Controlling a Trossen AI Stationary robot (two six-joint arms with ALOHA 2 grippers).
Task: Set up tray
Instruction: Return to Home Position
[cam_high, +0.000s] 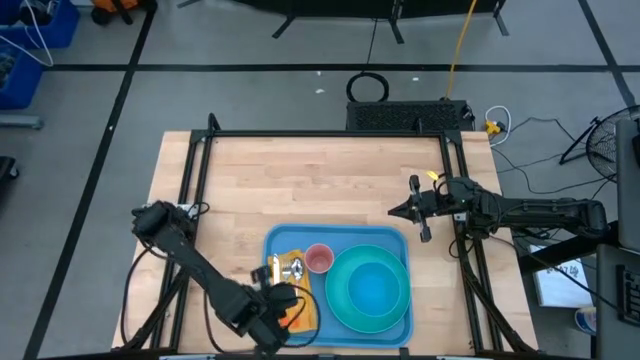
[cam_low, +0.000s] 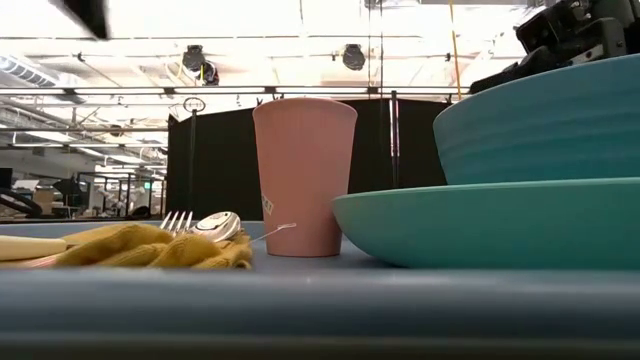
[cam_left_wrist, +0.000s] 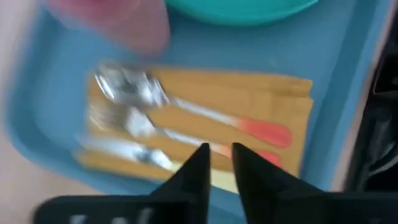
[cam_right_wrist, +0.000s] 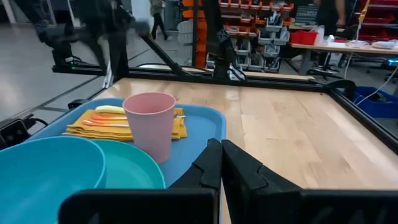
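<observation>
At the near middle of the tabletop lies the tray (cam_high: 300, 238), carrying a yellow napkin (cam_left_wrist: 261, 99) with cutlery (cam_left_wrist: 130, 93), a pink cup (cam_right_wrist: 149, 121) and a teal bowl (cam_high: 372, 288) on a plate (cam_low: 450, 225). Left pincer (cam_left_wrist: 219, 152) hovers over the napkin, narrowly parted, empty. Right pincer (cam_right_wrist: 219, 146), closed and empty, hangs just beyond the tray's far right corner.

You are looking at a light wooden surface (cam_high: 320, 185) with a black frame (cam_high: 325, 133) running along its far edge and down both sides. The tray (cam_high: 340, 231) lies flat on it at the near edge, about midway between the two sides.
</observation>
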